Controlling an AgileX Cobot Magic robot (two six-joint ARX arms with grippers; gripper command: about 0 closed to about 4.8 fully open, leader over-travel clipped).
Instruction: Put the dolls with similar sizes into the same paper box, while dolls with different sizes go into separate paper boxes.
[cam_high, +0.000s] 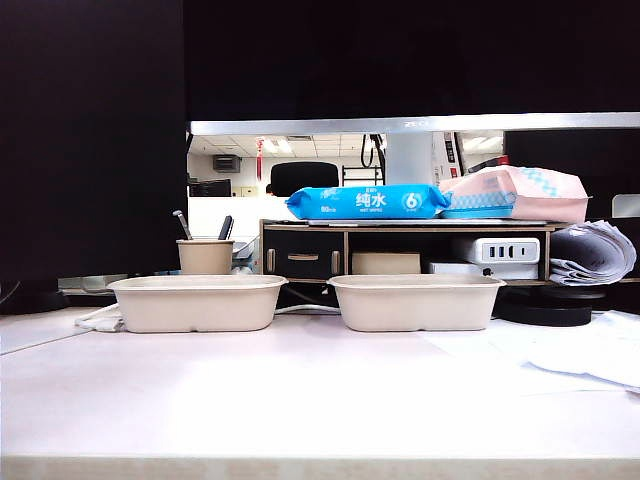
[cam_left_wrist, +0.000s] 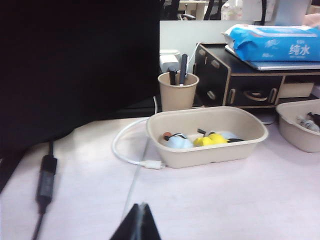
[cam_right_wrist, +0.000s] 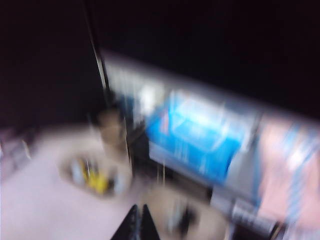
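Two beige paper boxes stand side by side at the back of the table, the left one (cam_high: 197, 303) and the right one (cam_high: 416, 301); from the exterior view their walls hide the contents, and neither gripper shows there. In the left wrist view the left box (cam_left_wrist: 200, 157) holds the yellow Pichu doll (cam_left_wrist: 210, 140) and the white-capped doll (cam_left_wrist: 177, 141). The right box (cam_left_wrist: 300, 140) holds small dolls (cam_left_wrist: 307, 122), half cut off. My left gripper (cam_left_wrist: 141, 206) hovers shut and empty in front of the left box. My right gripper (cam_right_wrist: 138, 207) is shut and empty in a blurred view above both boxes.
A round pen cup (cam_high: 205, 256) stands behind the left box. A dark shelf with drawers (cam_high: 400, 250) carries a blue wipes pack (cam_high: 368, 201) and a pink pack (cam_high: 520, 192). A white cable (cam_left_wrist: 125, 150) loops left of the left box. Papers (cam_high: 590, 350) lie at the right.
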